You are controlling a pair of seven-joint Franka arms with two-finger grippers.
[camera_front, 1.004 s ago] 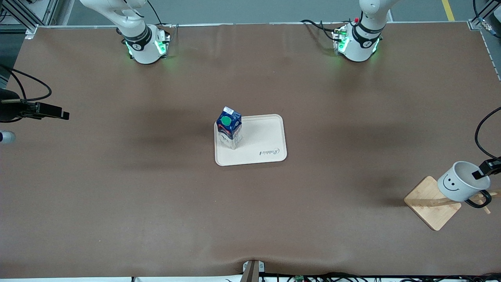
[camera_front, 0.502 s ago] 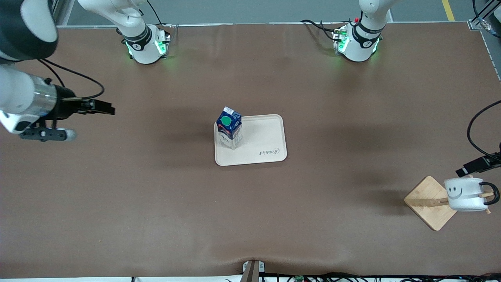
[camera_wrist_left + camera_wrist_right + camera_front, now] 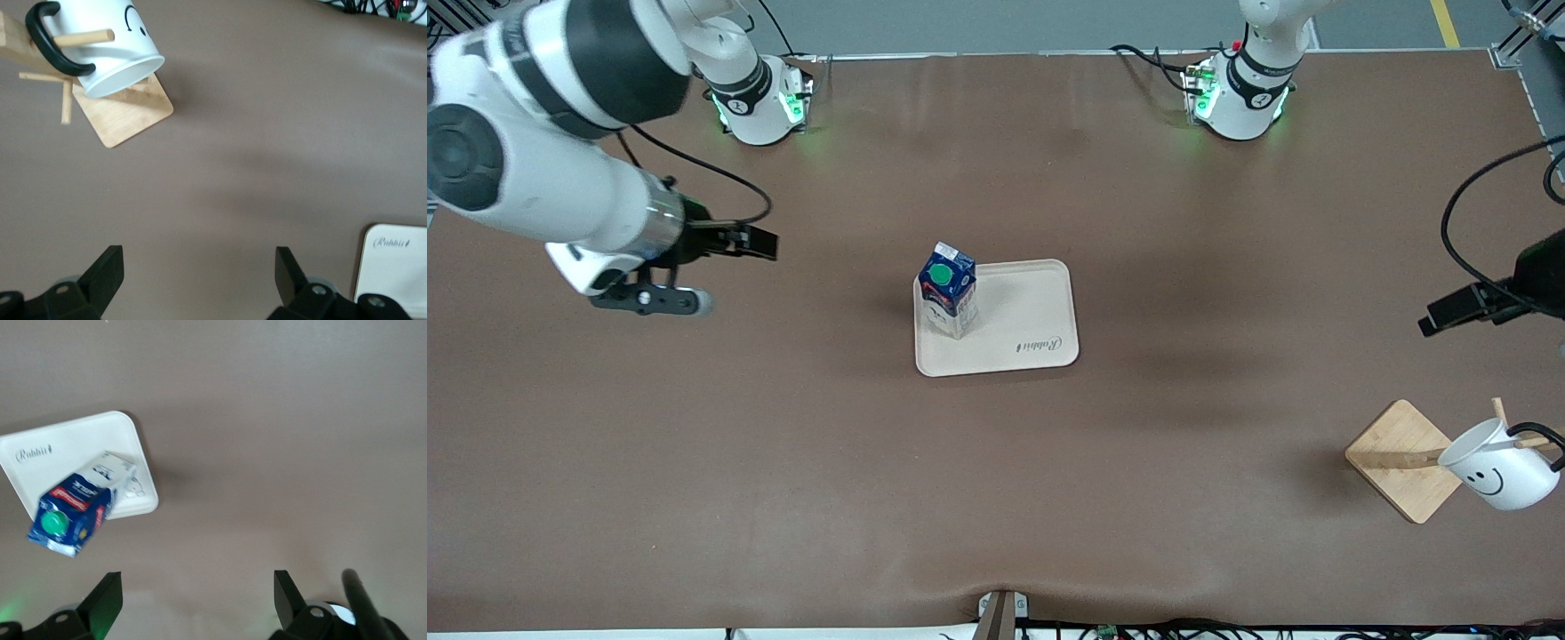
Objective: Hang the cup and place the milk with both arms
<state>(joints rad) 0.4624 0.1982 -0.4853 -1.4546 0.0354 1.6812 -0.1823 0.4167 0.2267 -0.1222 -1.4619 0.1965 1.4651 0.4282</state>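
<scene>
The cup [image 3: 1504,476] was seen hanging by its black handle on a peg of the wooden rack [image 3: 1405,459], tilted with its mouth up toward the rack's post, at the left arm's end of the table [image 3: 783,462] and near the front camera. In the left wrist view the cup [image 3: 117,50] was shown hooked over the peg, with the rack's square base [image 3: 127,113] under it.

The left pincer [image 3: 1458,309] was held over bare table at about twelve o'clock from the rack, well apart from the cup, its fingers [image 3: 107,270] spread wide and holding nothing.

The milk [image 3: 949,288] stood upright on the cream tray [image 3: 1032,311] at mid-table, at the tray edge toward the right arm's end.

The right pincer [image 3: 751,242] was held over the table toward the right arm's end, at about nine o'clock from the milk and well apart from it. Its fingers [image 3: 107,593] were spread and empty. Nothing was seen standing between either pincer and the tray.
</scene>
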